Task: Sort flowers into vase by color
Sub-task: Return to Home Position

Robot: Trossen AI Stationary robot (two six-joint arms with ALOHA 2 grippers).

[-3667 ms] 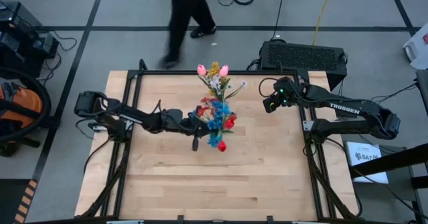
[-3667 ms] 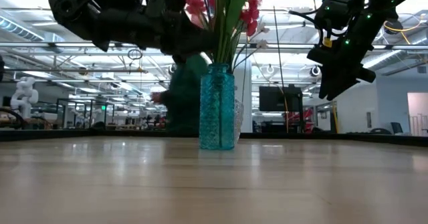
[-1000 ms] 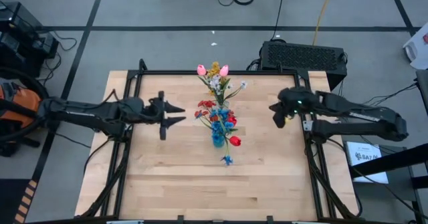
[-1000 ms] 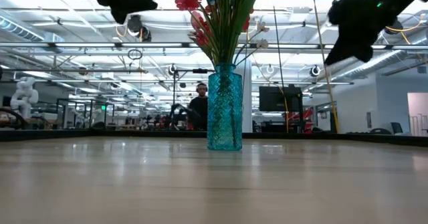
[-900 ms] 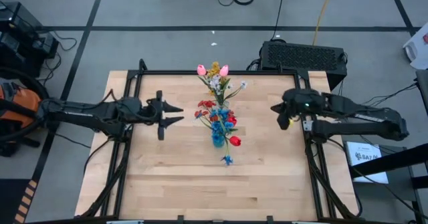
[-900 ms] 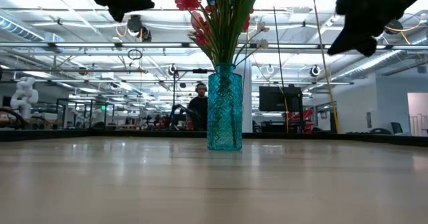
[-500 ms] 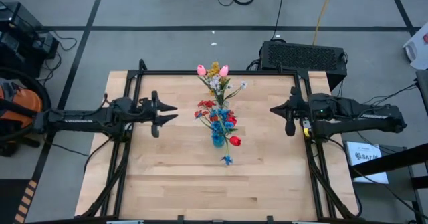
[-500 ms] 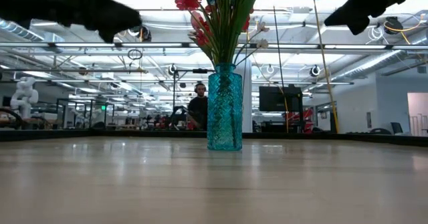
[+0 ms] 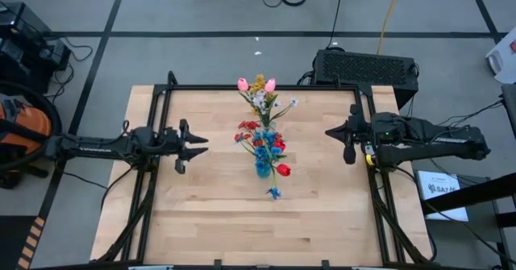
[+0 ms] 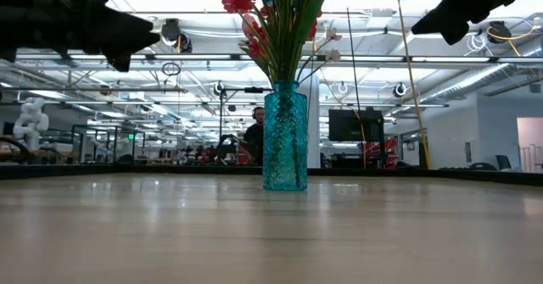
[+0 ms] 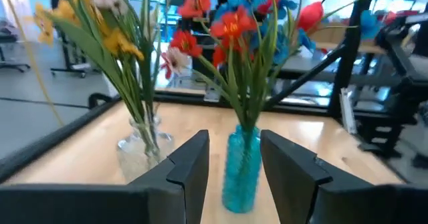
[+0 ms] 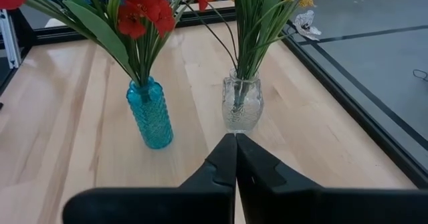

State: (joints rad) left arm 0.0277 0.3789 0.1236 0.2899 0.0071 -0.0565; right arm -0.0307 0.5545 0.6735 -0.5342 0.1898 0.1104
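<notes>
Red and blue artificial flowers (image 9: pixel 260 137) fill the turquoise knobbly glass vase (image 12: pixel 150 120) mid-table, yellow, white and pink ones (image 9: pixel 258 93) the clear glass vase (image 12: pixel 242 103) beside it; nothing lies loose, so the left gripper (image 9: pixel 203 143) hangs spread and empty, the right gripper (image 9: pixel 332 133) pinched closed, both well aside

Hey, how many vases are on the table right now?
2. The blue vase stands near the table centre, holding red and blue flowers. The clear glass vase stands toward the far edge, holding yellow, white and pink flowers.
</notes>
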